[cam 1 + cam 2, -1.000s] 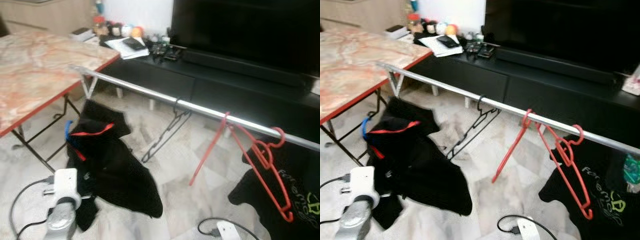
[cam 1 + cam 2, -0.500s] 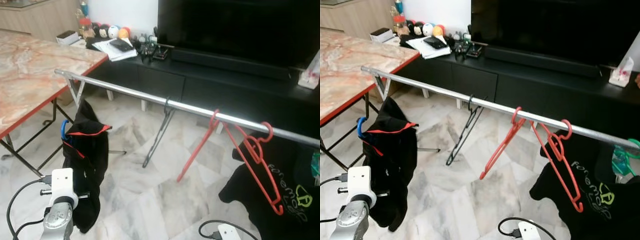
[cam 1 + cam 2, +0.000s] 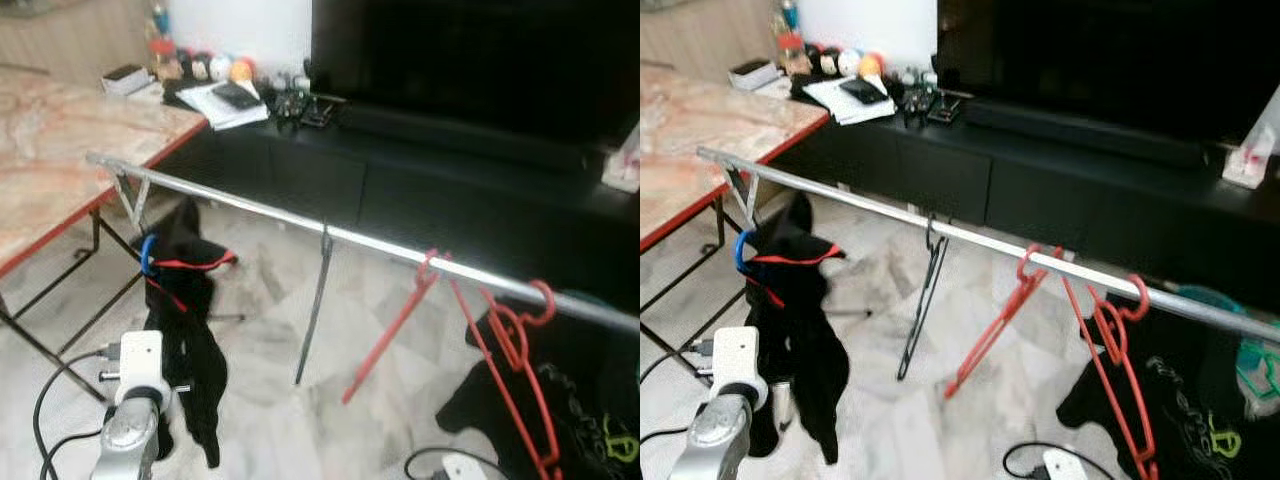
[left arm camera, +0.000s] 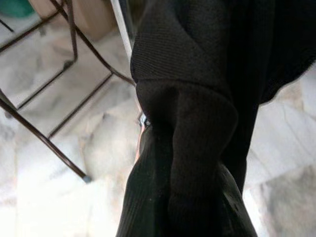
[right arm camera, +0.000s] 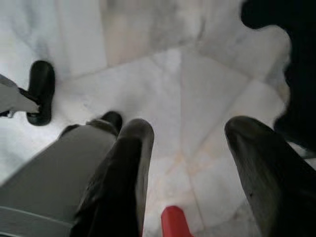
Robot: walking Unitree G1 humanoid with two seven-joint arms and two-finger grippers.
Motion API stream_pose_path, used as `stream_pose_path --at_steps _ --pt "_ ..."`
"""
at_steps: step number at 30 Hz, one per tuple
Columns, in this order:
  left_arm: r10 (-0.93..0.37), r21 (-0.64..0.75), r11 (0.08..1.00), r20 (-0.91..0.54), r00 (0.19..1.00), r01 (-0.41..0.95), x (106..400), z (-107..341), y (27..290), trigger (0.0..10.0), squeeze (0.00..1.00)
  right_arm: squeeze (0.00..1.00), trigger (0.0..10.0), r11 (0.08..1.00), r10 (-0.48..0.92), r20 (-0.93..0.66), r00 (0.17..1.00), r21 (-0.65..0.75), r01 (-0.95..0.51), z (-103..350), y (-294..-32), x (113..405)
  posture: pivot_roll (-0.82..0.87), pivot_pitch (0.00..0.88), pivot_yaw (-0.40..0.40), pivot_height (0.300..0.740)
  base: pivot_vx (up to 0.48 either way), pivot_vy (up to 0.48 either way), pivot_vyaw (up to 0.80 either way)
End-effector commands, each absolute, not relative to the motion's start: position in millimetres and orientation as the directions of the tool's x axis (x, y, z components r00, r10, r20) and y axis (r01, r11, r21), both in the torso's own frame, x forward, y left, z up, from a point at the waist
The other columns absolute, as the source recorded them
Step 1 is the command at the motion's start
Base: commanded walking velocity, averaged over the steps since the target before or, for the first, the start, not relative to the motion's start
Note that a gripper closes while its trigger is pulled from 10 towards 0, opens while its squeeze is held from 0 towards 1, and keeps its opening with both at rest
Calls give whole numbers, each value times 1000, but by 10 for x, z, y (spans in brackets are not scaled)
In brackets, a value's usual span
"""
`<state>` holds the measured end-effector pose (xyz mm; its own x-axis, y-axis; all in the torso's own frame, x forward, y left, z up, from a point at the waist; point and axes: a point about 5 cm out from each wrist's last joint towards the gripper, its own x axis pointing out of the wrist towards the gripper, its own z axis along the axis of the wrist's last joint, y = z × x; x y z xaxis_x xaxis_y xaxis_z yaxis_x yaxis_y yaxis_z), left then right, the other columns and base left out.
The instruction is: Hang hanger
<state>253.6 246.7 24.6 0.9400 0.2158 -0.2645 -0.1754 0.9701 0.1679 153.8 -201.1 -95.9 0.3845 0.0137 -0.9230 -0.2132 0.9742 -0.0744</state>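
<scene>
A silver rail [image 3: 260,212] runs from the left down to the right. On it hang an empty black hanger [image 3: 312,310] and two red hangers [image 3: 395,325] [image 3: 510,380]; a black T-shirt [image 3: 570,400] lies behind and below it. A black garment [image 3: 188,310] on a blue hanger [image 3: 148,252] is held in the air below the rail's left end. My left arm [image 3: 138,370] reaches up beside it, and my left gripper [image 4: 185,163] is shut on the bunched black cloth. My right gripper [image 5: 187,163] hangs open over the marble floor, a red hanger tip [image 5: 173,222] just below it.
A marble-topped table [image 3: 60,150] with thin metal legs stands at the left. A black TV cabinet [image 3: 450,180] with clutter on top runs behind the rail. Cables and white boxes are part of my arms. My own foot [image 5: 39,94] is near the right gripper.
The head camera has shifted. The black garment has turned edge-on and now hangs narrow, slightly closer to the rail's left end. The black hanger also swung edge-on.
</scene>
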Motion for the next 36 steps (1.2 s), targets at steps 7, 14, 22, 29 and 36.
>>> stream_pose_path --at_steps 7,14,22,29,36 --pt "161 162 979 -256 953 -122 2558 270 2401 10000 0 0 10000 971 20 -930 368 -70 -230 -982 -2018 1469 -26 13 -45 740 0 0 0" --pt "164 168 978 -244 956 -125 2600 306 2419 10000 0 0 10000 967 25 -933 359 -69 -246 -986 -2016 1459 -22 0 -45 740 72 0 0" --pt "150 162 980 -233 961 -113 2614 323 2395 10000 0 0 10000 975 -31 -937 348 -105 -195 -997 -2041 1433 -25 1 -41 740 266 0 0" --pt "150 158 981 -222 963 -116 2641 351 2397 10000 0 0 10000 976 -33 -938 346 -105 -191 -999 -2037 1429 -26 4 -39 740 285 0 0" --pt "141 154 982 -220 965 -109 2653 358 2373 10000 0 0 10000 976 -31 -937 349 -103 -192 -996 -2034 1439 -25 20 -38 740 298 0 0"
